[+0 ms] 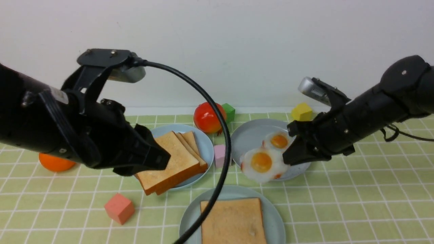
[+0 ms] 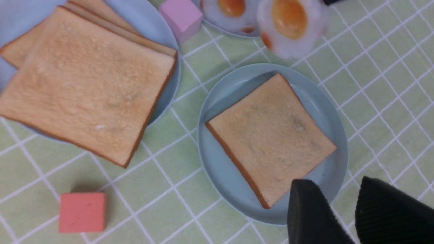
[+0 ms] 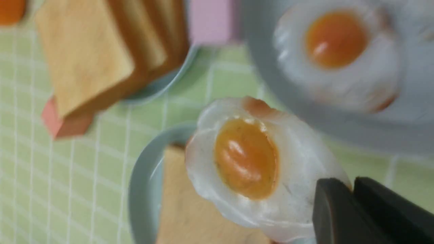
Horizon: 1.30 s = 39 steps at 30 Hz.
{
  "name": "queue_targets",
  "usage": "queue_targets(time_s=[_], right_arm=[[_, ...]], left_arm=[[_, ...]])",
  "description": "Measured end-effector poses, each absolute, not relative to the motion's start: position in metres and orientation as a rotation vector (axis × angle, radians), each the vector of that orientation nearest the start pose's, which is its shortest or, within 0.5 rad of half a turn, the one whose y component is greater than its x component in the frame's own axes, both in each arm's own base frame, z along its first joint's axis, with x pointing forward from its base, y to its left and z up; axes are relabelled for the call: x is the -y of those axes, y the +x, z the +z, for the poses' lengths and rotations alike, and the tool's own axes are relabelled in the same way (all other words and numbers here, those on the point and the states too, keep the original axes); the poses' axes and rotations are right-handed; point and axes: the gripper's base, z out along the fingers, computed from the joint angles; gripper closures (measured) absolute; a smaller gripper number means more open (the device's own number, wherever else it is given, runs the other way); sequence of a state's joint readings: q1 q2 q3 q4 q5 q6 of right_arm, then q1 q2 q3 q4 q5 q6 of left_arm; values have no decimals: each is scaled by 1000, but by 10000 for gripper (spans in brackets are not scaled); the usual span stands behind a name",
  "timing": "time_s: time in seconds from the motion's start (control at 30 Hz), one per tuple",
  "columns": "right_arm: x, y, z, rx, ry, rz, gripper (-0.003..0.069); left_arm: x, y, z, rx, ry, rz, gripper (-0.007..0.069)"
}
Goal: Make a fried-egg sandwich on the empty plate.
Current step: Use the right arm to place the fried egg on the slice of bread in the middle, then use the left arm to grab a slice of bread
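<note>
The pale aqua plate point(image 1: 190, 217) at the front centre carries one toast slice point(image 1: 232, 222); both also show in the left wrist view, plate point(image 2: 217, 169) and toast slice point(image 2: 271, 139). My right gripper point(image 1: 286, 159) is shut on the rim of a fried egg point(image 1: 261, 163), held in the air between the egg plate and the aqua plate. The right wrist view shows the egg point(image 3: 247, 159) pinched in that gripper point(image 3: 352, 184). My left gripper point(image 1: 162, 159) hovers open and holds nothing point(image 2: 334, 184), beside the aqua plate's edge. No assembled fried-egg sandwich is in view.
A grey-blue plate point(image 1: 247, 135) holds two more eggs. A second grey-blue plate point(image 1: 203, 145) holds stacked toast point(image 1: 173, 162). Around them lie a tomato point(image 1: 207, 118), an orange point(image 1: 56, 162), and green point(image 1: 229, 112), yellow point(image 1: 301, 112), pink point(image 1: 219, 155) and salmon point(image 1: 118, 208) cubes. The left arm's cable point(image 1: 220, 135) arcs over the middle.
</note>
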<state>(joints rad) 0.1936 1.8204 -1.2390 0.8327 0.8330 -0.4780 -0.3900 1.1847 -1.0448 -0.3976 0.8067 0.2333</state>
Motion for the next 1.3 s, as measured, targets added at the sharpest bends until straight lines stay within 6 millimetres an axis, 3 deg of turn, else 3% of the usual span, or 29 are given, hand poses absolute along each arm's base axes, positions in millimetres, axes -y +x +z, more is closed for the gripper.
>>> queue_targets(time_s=[0.2,0.37,0.6,0.77,0.83,0.9,1.0,1.03,1.1,1.13,1.23,1.3], right_arm=[[-159,330,214,-2671,-394,907,596],[-187,320,198,-2704,-491,908,596],[-194,317,176,-2790,-528,867,564],[-190,318,178,-2814,-528,795,432],[-188,318,195,-2787,-577,746,310],[-185,317,211,-2752,-604,716,248],[-178,310,255,-2649,-631,665,160],[-178,308,261,-2633,-630,665,156],[-171,295,291,-2567,-627,655,127],[-170,294,293,-2562,-627,653,126],[-156,266,327,-2468,-649,633,116],[-150,253,333,-2446,-663,626,116]], left_arm=[[97,192,360,-2376,381,-477,396],[91,183,359,-2454,318,-444,396],[89,182,346,-2493,310,-423,395],[89,185,337,-2482,289,-423,389],[90,189,333,-2456,242,-430,389],[91,194,330,-2446,202,-437,389],[94,211,321,-2449,75,-461,389],[94,213,320,-2445,66,-463,389],[90,230,308,-2474,-54,-462,389],[89,231,306,-2475,-65,-463,389],[69,259,281,-2545,-295,-492,387],[60,268,270,-2569,-372,-530,387]])
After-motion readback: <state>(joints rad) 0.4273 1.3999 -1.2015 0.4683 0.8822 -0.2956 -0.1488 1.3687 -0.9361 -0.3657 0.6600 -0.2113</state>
